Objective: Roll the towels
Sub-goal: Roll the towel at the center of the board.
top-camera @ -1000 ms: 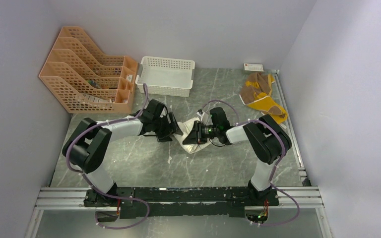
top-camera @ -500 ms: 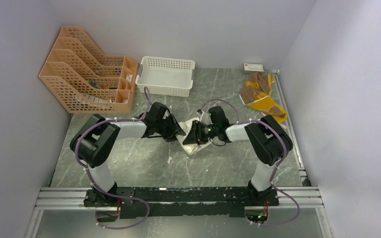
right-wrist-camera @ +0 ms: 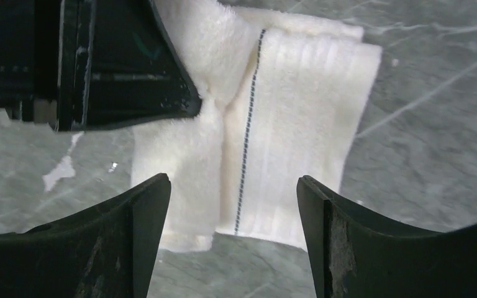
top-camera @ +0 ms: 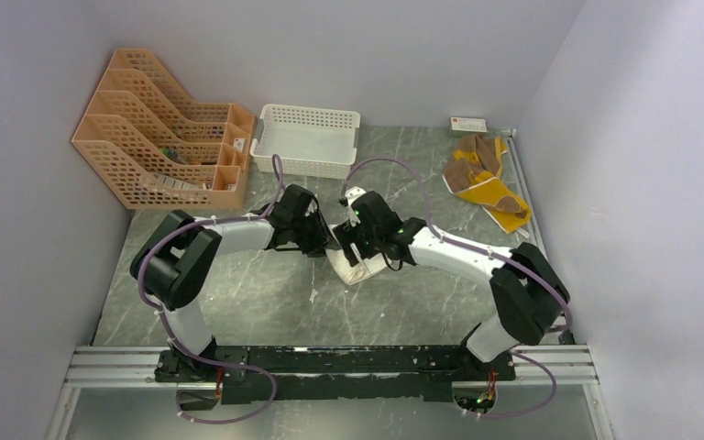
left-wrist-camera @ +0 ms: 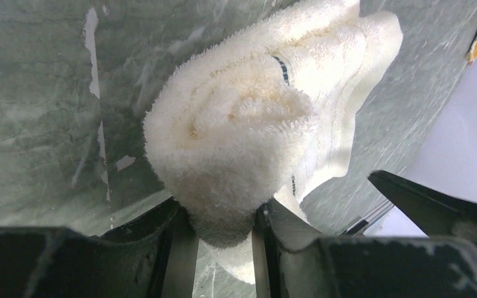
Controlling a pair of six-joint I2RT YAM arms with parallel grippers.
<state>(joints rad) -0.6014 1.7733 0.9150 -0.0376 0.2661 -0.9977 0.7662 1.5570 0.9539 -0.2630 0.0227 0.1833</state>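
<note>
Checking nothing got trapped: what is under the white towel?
Only the grey marbled table shows around the white towel, whose flat part lies on it. The left gripper pinches the rolled end. Whatever is beneath the cloth itself is covered.

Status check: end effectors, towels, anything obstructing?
Left end effector clamped on cream towel, rolled end. Right end effector open, over its flat part. Brown-and-yellow towel not yet rolled, far right. White basket at rear, not in the way.
</note>
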